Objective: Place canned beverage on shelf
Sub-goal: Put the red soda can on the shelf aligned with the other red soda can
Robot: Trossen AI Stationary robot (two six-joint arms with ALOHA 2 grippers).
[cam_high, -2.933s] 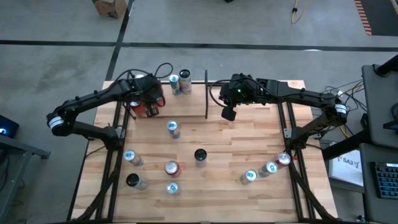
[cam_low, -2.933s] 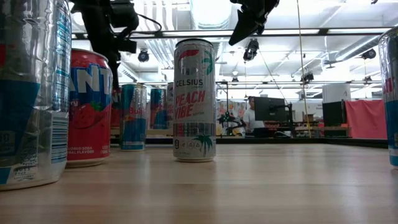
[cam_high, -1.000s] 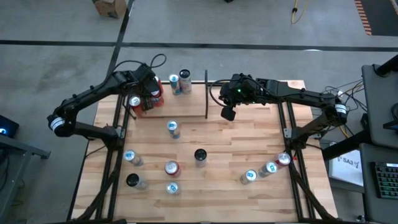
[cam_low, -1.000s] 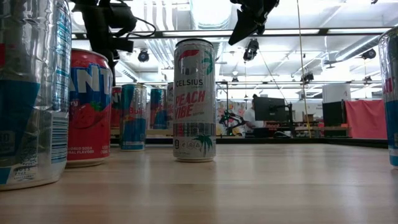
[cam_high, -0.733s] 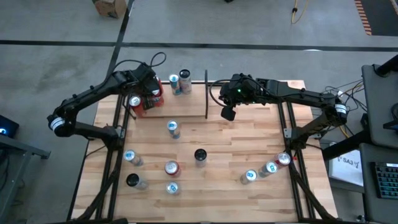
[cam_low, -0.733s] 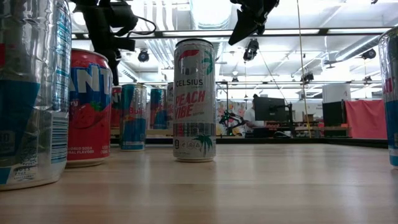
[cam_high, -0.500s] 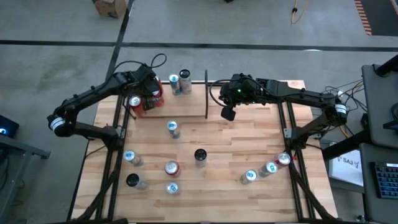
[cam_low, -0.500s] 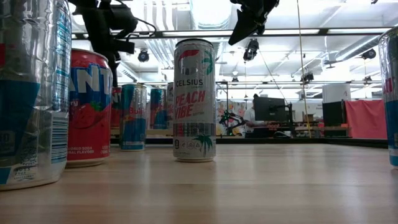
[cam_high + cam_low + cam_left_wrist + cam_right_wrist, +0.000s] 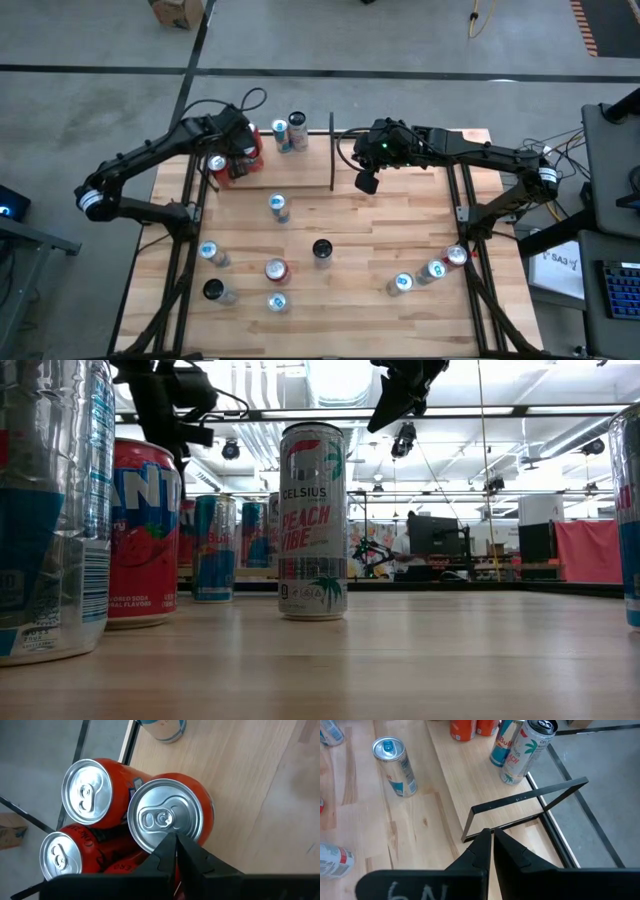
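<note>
Four orange cans stand upright, close together, at the left end of the shelf, a black-framed bay with a wood plank floor. A blue can and a white can stand at its far edge. My left gripper is shut with nothing in it, and it hovers just over the nearest orange can's top; I see no touch. My right gripper is shut and empty. It hangs above the table, right of the shelf's black end bar.
Several upright cans dot the table's near half. Three more stand near the right edge. In the low view a Celsius can and a red can stand close to the camera. Bare wood lies under the right gripper.
</note>
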